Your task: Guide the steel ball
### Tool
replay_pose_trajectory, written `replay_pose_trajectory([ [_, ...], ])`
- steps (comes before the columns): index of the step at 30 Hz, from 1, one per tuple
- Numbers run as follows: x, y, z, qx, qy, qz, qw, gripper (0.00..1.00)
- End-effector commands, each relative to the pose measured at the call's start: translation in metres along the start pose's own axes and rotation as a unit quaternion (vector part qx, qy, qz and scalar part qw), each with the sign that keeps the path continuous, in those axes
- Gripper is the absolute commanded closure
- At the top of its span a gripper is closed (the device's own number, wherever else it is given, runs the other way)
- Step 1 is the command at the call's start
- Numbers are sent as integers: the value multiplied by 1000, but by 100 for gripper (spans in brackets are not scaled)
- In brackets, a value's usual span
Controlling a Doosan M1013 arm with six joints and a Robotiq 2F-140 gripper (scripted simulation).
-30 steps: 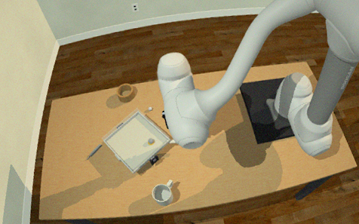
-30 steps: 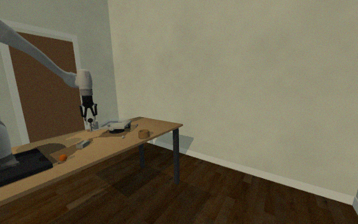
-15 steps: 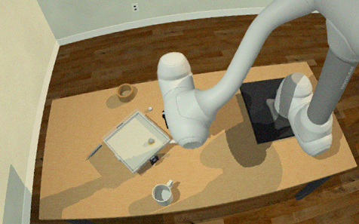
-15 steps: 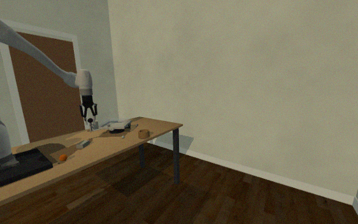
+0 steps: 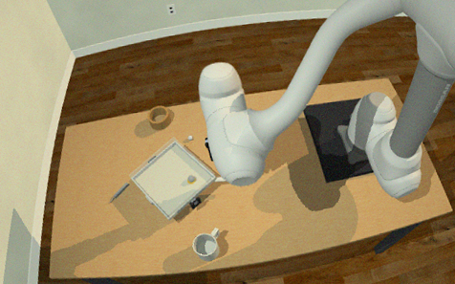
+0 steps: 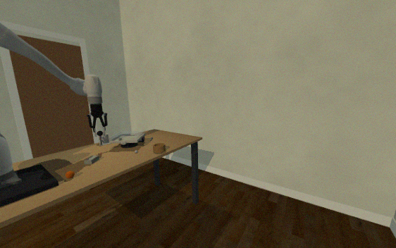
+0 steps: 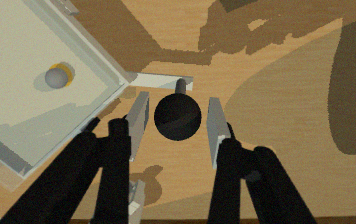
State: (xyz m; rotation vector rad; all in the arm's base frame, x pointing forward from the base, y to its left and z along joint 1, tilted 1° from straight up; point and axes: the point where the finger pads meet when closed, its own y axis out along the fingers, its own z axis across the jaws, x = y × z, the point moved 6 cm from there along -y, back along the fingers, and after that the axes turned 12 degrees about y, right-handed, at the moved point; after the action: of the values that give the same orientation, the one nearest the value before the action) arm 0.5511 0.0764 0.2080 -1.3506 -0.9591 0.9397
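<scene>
The clear-lidded plate (image 5: 173,177) lies on the table, a square white tray under a clear lid, and looks about level in the side view (image 6: 132,138). The steel ball (image 5: 191,178) rests near the plate's right corner, overlapping the yellow printed spot (image 7: 65,73) in the wrist view. A black round knob (image 7: 177,116) on a stem stands beside that corner on a white arm reaching out from the plate. My gripper (image 7: 178,108) hangs straight over the knob with a finger on each side. There is a gap on both sides, so it is open and holds nothing.
A tape roll (image 5: 159,117) lies behind the plate, a pen (image 5: 120,192) to its left, a small white piece (image 5: 190,139) near its back corner and a white mug (image 5: 206,245) at the front edge. A black mat (image 5: 337,138) carries the arm's base. An orange ball (image 6: 70,174) and a grey block (image 6: 91,160) lie further along the table.
</scene>
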Motion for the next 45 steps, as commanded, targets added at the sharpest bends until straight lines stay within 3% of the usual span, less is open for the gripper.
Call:
replay_pose_trajectory([
  [1, 0, -5, 0, 0, 0, 0, 1000, 64],
  [22, 0, -37, 0, 0, 0, 0, 1000, 64],
  [43, 0, -46, 0, 0, 0, 0, 1000, 64],
  [44, 0, -46, 0, 0, 0, 0, 1000, 0],
  [45, 0, -46, 0, 0, 0, 0, 1000, 0],
])
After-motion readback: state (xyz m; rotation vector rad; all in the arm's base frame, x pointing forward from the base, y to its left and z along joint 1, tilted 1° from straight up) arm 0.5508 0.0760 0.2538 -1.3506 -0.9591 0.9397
